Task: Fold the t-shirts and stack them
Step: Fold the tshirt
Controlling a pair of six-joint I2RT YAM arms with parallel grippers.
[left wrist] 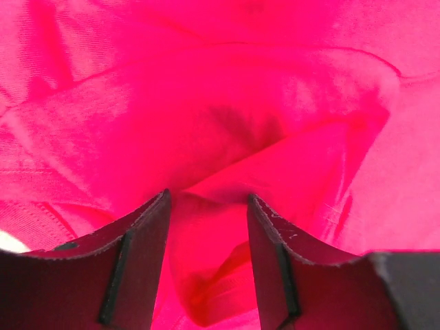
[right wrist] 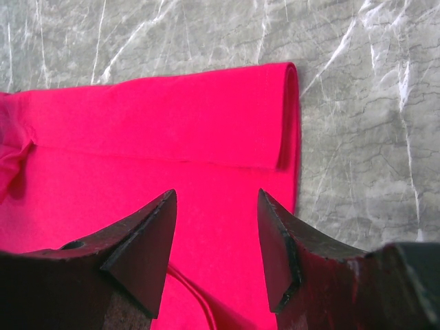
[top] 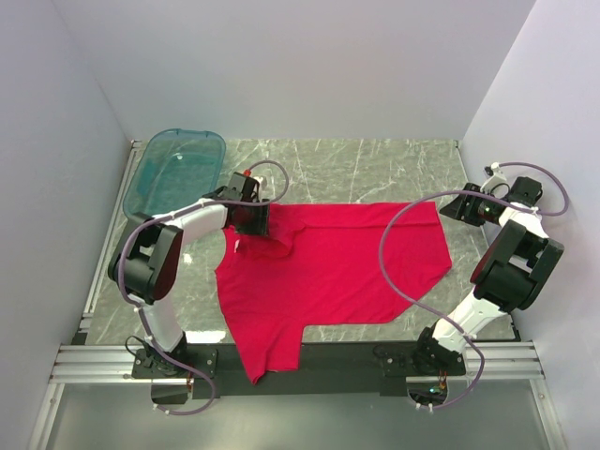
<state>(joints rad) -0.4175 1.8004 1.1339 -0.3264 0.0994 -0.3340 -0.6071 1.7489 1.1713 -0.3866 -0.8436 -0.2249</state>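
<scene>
The left gripper (left wrist: pixel 207 196) is seen with its jaws partly apart, set astride a raised fold of the t-shirt (top: pixel 337 272). The fold looks loose between them, and no firm clamp can be made out. The right gripper (right wrist: pixel 216 192) is also half open and holds nothing. It hangs over the cloth, with a doubled-over edge lying at its 12 to 1 o'clock.

In the top view the red shirt is spread across the middle of the marble table (top: pixel 375 155). The left gripper is at its 10 o'clock corner and the right gripper at its 2 o'clock corner. One part of the shirt hangs over the near edge toward 6 o'clock. A teal tub (top: pixel 178 164) stands apart at 10 o'clock.

The cloth is judged to be light, thin and very soft. No shape will be kept by it, and it will sag and wrinkle when lifted. It is not fragile, but a single layer may slip out of a shallow pinch. A bunched ridge or a doubled hem should be taken, deep between the pads, at two corners together, so that the cloth stays stretched.
</scene>
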